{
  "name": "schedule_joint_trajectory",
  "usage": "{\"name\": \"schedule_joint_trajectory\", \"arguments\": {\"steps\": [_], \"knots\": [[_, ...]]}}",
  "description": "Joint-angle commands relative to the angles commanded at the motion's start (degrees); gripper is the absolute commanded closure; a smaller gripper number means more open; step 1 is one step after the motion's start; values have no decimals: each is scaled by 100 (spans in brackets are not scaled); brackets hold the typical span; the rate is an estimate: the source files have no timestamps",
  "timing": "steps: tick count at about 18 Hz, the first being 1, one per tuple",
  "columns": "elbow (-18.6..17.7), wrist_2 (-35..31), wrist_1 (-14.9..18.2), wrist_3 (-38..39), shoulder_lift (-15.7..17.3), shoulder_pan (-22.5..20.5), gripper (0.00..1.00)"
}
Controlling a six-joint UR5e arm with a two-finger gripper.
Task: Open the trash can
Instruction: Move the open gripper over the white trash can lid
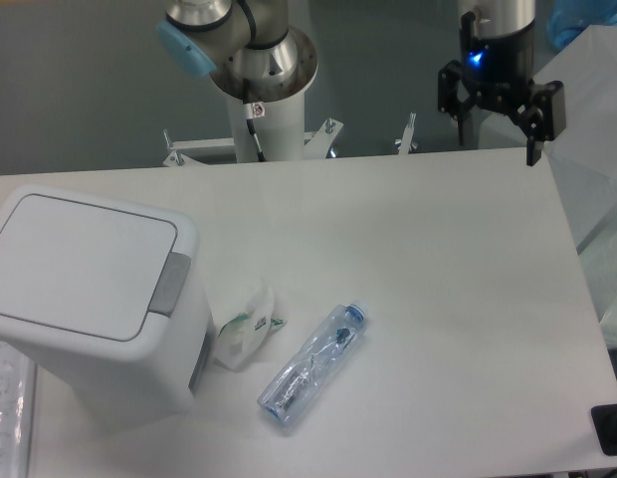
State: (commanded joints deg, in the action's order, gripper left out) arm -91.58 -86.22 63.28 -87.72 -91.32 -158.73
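**Camera view: item count, left to right**

We count one trash can (85,299) at the table's (438,299) left edge, lid shut, grey button (170,284) on its right rim. Just beside it lies one crumpled wrapper (245,326), then one flattened bottle (314,365). One gripper (500,134) hangs over the far right edge, fingers spread wide, holding nothing.

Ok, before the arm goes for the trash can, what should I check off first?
1. Lid of the trash can shut: ok.
2. Grey push button unobstructed from above: ok.
3. Gripper away from the bin, at the table's far right: ok.
4. Fingers open and empty: ok.
5. Crumpled wrapper and plastic bottle lying beside the bin, not on the lid: ok.
6. Bin steady enough for a push: cannot tell.
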Motion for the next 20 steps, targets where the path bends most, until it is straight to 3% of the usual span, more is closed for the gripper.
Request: {"name": "schedule_joint_trajectory", "arguments": {"steps": [8, 20], "knots": [[254, 61, -106, 1237, -211, 377, 0], [1423, 306, -97, 5165, -1002, 1617, 0]]}}
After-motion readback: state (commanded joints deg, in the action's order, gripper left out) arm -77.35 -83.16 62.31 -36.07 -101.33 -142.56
